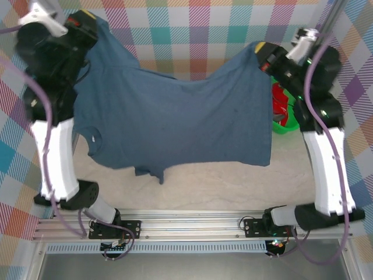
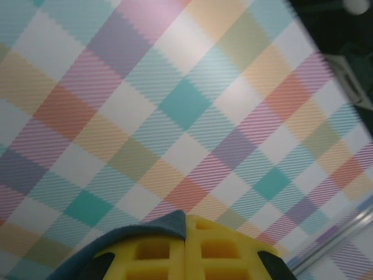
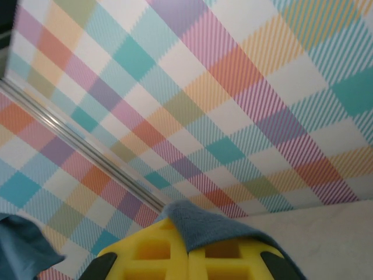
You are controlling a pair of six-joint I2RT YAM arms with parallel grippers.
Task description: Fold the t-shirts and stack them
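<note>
Both my arms rise from the near table (image 1: pixel 233 189) edge. Between them the blue shirt (image 1: pixel 180 122) hangs spread over the table, sagging mid-span. My left gripper (image 1: pixel 86 14) is clamped on one top corner and my right gripper (image 1: pixel 260 48) on the other. Beyond its right side sits a green basket (image 1: pixel 287 127) with red cloth (image 1: pixel 278 98), then a plaid wall (image 1: pixel 198 35).

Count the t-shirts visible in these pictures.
1 for certain: the slate-blue cloth t-shirt, hanging between the left gripper and right gripper. Red cloth in the green plastic basket may be another.
</note>
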